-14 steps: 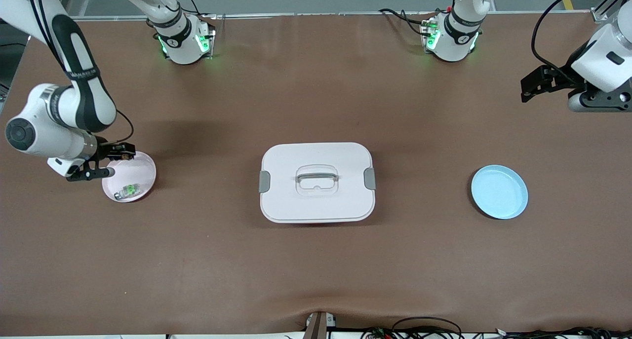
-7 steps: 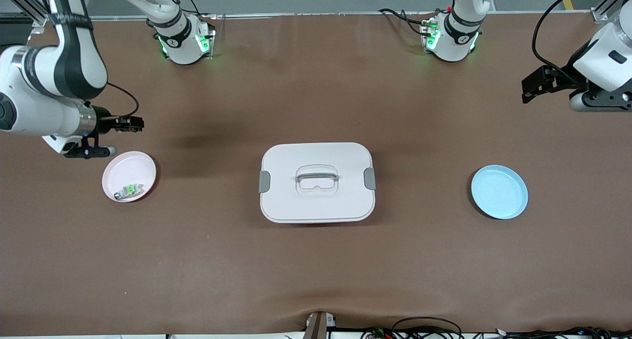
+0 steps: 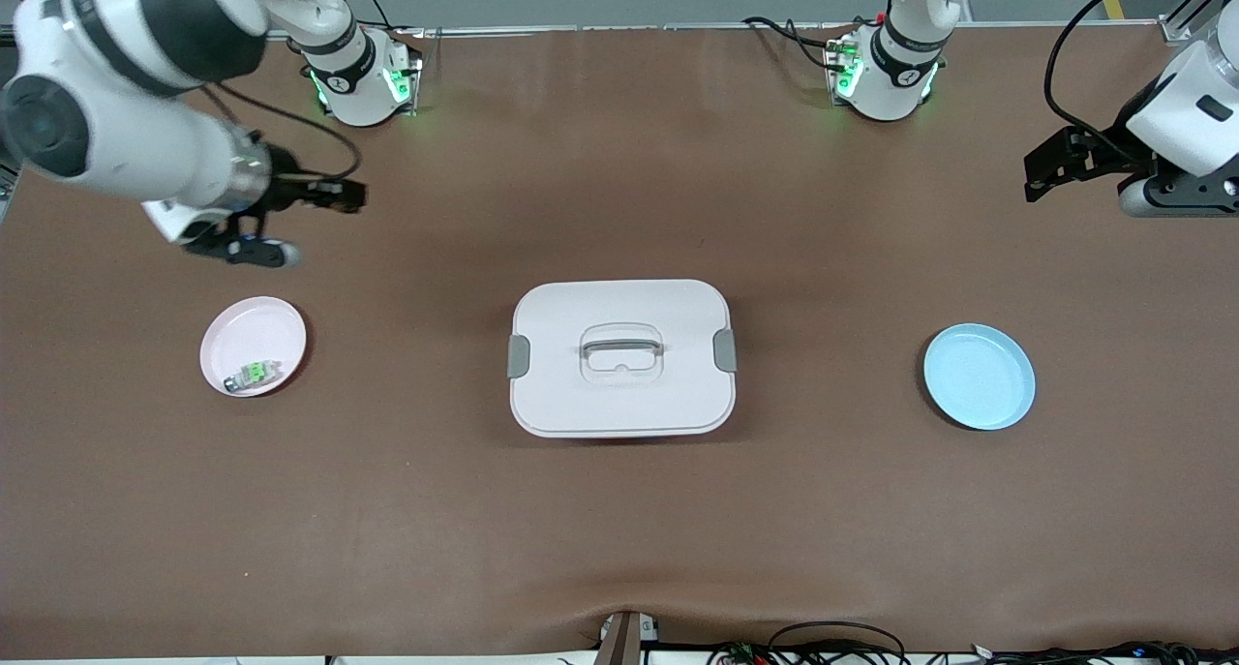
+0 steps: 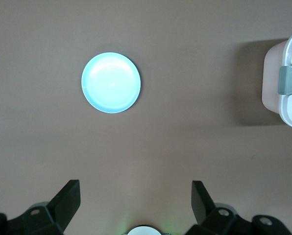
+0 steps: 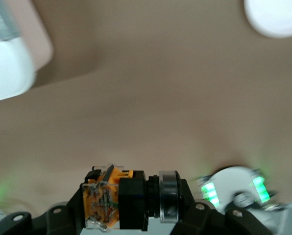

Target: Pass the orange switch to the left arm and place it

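Now the right gripper (image 3: 339, 196) is up in the air, over the bare table (image 3: 619, 549) near the right arm's end. Its fingers are squeezed tight on the orange switch (image 5: 109, 203), which shows best in the right wrist view as a little black block with an orange part. The pink plate (image 3: 254, 346) sits below on the table with a small grey-and-green part (image 3: 252, 375) lying in it.

The left gripper (image 3: 1050, 166) waits up high at the left arm's end, with its fingers spread wide and nothing in them. The blue plate (image 3: 979, 377) is empty. The box (image 3: 619, 357) sits in the middle of the table, between the two plates.

What could go wrong? The switch is tiny, so it could slip out and fall when one gripper hands it to the other. If the arms meet too low, they could also bump the box.
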{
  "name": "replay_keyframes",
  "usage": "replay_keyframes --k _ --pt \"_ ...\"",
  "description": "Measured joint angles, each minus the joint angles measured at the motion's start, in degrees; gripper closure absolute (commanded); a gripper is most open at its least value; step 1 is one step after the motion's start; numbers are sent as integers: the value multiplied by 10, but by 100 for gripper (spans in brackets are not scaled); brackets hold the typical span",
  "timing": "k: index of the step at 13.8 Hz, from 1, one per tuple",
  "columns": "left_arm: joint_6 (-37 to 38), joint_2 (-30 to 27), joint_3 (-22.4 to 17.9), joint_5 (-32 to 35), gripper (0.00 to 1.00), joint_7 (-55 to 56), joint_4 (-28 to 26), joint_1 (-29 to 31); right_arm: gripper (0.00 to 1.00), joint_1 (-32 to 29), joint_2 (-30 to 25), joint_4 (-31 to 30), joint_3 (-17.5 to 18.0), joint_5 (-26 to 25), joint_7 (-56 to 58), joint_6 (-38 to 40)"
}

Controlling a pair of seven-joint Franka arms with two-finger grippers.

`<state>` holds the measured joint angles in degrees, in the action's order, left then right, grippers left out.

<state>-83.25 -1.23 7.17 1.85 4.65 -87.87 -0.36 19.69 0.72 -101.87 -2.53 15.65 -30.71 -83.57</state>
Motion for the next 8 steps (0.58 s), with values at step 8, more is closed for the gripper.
replay_keyframes --k 8 --pt "0 0 5 0 0 1 0 0 76 180 83 83 1 157 -338 -164"
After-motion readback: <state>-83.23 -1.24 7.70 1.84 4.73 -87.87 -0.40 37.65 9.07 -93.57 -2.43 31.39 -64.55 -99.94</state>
